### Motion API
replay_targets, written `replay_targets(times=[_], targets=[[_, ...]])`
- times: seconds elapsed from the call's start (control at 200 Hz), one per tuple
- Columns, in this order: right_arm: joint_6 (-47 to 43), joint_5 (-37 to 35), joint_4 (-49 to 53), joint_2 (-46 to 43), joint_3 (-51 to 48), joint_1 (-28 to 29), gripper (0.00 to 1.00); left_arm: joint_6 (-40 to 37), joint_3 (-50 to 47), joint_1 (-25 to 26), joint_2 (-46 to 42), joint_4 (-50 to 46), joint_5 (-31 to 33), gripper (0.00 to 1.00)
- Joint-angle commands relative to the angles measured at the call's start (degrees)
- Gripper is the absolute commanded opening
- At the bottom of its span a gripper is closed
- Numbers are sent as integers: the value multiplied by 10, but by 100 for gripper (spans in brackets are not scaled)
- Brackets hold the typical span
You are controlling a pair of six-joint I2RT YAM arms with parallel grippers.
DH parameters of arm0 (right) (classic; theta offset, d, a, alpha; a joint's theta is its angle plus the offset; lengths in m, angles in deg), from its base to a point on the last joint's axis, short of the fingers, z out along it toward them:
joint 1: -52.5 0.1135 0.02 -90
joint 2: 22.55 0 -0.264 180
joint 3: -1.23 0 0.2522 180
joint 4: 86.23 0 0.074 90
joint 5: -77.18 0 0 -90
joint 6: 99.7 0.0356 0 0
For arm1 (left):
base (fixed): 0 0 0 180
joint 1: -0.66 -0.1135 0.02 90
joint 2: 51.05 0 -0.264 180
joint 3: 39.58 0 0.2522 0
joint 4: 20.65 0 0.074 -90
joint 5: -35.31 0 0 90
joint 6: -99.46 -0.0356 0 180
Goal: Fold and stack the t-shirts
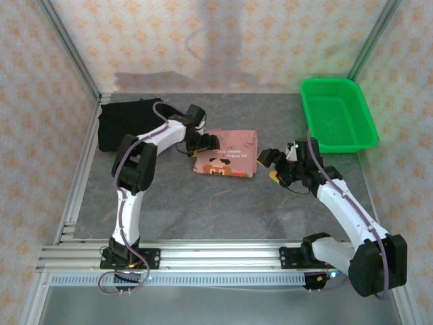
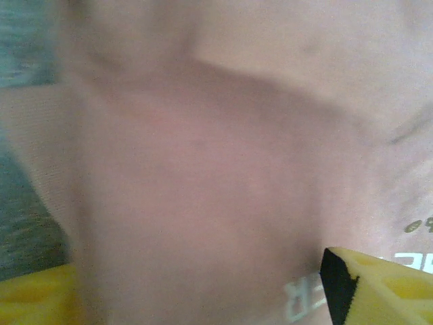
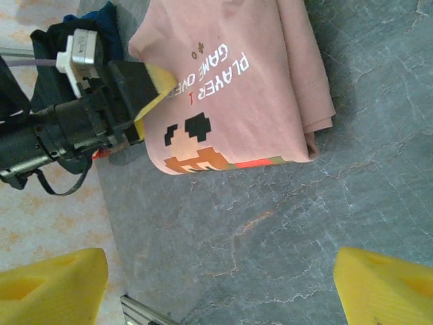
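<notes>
The pink t-shirt (image 1: 226,154) is lying folded, with the black t-shirt (image 1: 122,122) on top of a stack to its left. The left gripper (image 1: 206,143) and right gripper (image 1: 269,167) are flanking it, fingers wide.

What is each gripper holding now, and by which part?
Nothing, it seems. The left gripper sits open at the left edge of the pink t-shirt, not clamped; the right gripper hangs open over the table.

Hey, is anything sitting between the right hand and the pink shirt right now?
Nothing visible. Just bare table lies between the right hand and the pink shirt. The left hand is at the shirt's opposite edge, and the green basket sits off to the far right.
</notes>
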Motion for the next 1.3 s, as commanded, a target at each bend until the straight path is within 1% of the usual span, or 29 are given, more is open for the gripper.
replay_targets(times=[0.0,0.14,0.21,0.245,0.34,0.38,0.42,0.535,0.615,0.68,0.796,0.976,1.101,1.166,1.296], targets=[[-12,-5,21,-12,34,3,87,-15,35,25,39,-72,66,76],[-22,-3,50,-20,66,2,87,-7,36,34,55,-95,103,68],[-25,-2,61,-26,78,2,87,1,33,37,61,-96,112,61],[-25,-3,67,-29,82,3,87,5,31,40,64,-95,117,55],[-24,-3,72,-38,89,3,87,11,34,48,68,-96,135,32],[-23,-2,73,-40,92,2,88,12,38,50,68,-99,143,24],[-23,-2,75,-43,95,3,90,10,45,51,65,-107,155,16],[-20,-5,68,-57,95,2,97,-21,87,50,46,-153,213,0],[-20,-5,58,-66,91,2,100,-50,120,49,22,-181,258,0],[-19,-4,50,-71,87,3,99,-73,147,47,1,-199,285,0],[-10,2,27,-75,81,2,99,-103,193,40,-27,-217,310,0],[-5,3,22,-71,75,2,99,-156,278,37,-52,-248,349,0],[-2,1,18,-71,73,2,99,-187,347,25,-50,-269,357,0],[-3,-4,18,-71,73,2,99,-209,371,18,-51,-268,337,0],[-4,-12,17,-69,76,3,99,-233,427,3,-39,-289,350,0]])
